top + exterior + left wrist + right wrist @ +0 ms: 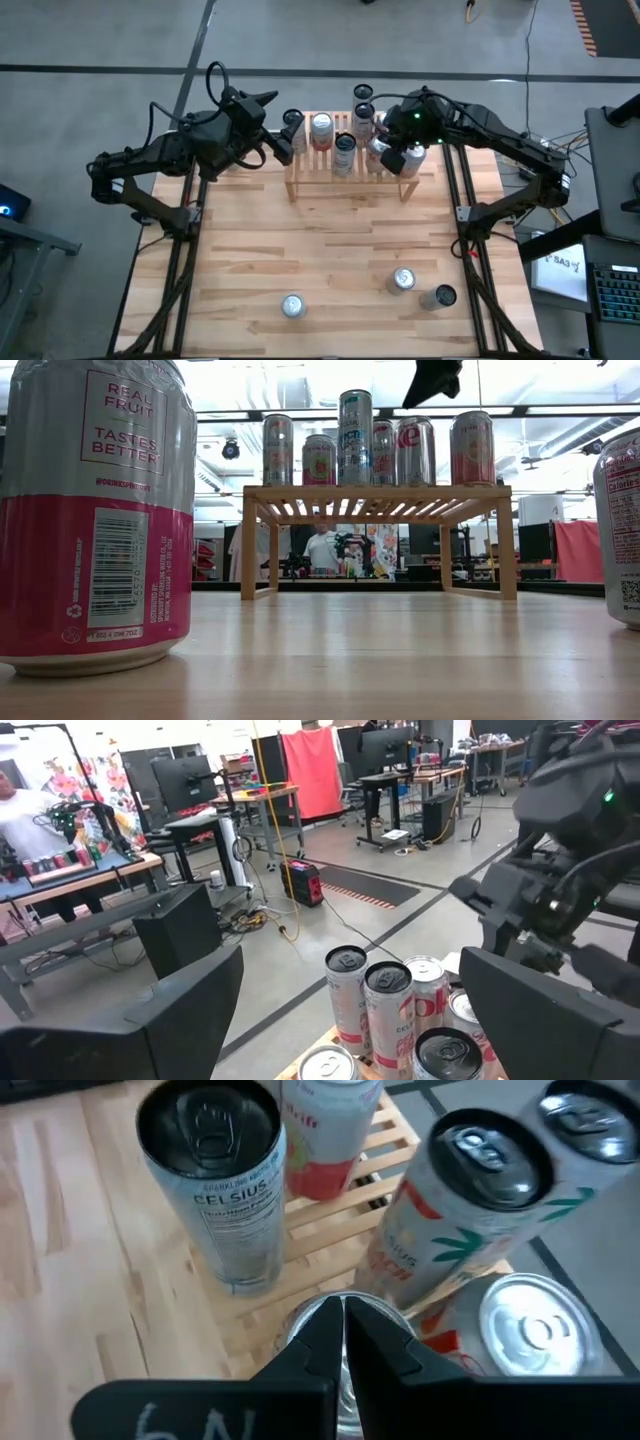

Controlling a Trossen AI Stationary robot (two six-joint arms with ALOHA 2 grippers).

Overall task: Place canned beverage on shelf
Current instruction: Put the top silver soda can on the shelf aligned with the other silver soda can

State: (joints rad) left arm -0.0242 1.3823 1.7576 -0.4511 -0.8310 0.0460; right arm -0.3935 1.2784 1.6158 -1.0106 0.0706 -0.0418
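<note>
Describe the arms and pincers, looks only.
Both arms are matte black with jointed links and black cables looped alongside. The left pincer has broad, flat dark fingers. The right pincer has tapered black fingers and white handwriting on its body; a green light glows on that wrist.

Closed right end effector above cans on the slatted shelf, Celsius can upright.

A lab: monitors on rows of workbenches.

cans on shelf, three cans before it
</note>
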